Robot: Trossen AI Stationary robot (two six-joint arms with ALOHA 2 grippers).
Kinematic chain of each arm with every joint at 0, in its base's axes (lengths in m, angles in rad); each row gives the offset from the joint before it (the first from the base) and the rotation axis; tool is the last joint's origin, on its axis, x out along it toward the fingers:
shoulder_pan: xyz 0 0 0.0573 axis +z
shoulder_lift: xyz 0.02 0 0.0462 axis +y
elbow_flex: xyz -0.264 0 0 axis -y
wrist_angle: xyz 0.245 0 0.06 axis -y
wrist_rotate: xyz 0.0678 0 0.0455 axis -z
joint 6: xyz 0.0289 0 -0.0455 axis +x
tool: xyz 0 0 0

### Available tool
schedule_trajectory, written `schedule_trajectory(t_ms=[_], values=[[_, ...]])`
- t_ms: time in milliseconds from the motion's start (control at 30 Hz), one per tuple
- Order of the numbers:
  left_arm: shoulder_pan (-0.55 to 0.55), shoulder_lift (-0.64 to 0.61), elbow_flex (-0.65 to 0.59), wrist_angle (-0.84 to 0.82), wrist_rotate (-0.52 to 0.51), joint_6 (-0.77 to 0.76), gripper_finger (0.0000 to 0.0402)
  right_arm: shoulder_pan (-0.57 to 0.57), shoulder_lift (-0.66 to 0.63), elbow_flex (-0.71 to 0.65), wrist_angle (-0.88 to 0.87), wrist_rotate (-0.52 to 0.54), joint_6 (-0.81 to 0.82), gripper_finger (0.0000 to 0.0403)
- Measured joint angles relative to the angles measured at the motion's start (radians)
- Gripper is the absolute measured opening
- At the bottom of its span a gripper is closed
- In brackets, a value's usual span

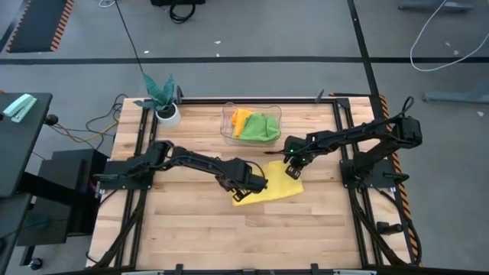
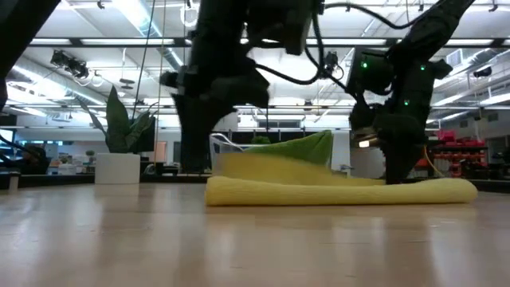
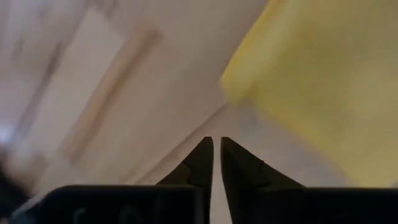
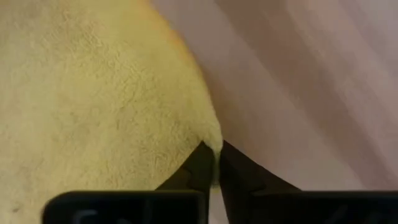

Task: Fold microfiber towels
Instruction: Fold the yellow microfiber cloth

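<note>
One yellow towel lay on the surface between both tools. The left tool hovered beside its edge, tips nearly together, holding nothing; the right tool, a slit apart, touched a corner. Releasing cleanly, lifting straight, would probably keep the fold flat. Beyond the right tool, one bin held one orange towel and green cloth.

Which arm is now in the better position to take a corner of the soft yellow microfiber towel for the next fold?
Probably the right. The right gripper has its fingertips touching the yellow microfiber towel's corner. The left gripper sits at the towel's other end, its tips over bare wooden table, nearly closed.
</note>
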Motion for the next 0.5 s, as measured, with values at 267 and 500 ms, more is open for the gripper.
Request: schedule_trajectory(t_ms=[267,500], values=[[-0.002,-0.002,-0.063,-0.078,-0.068,-0.046,0.0103,-0.024,-0.003,0.001,0.012,0.013,-0.05,0.0099],[-0.008,-0.012,-0.107,-0.084,-0.066,-0.092,0.0142,-0.089,-0.044,0.001,0.011,0.021,-0.05,0.0149]])
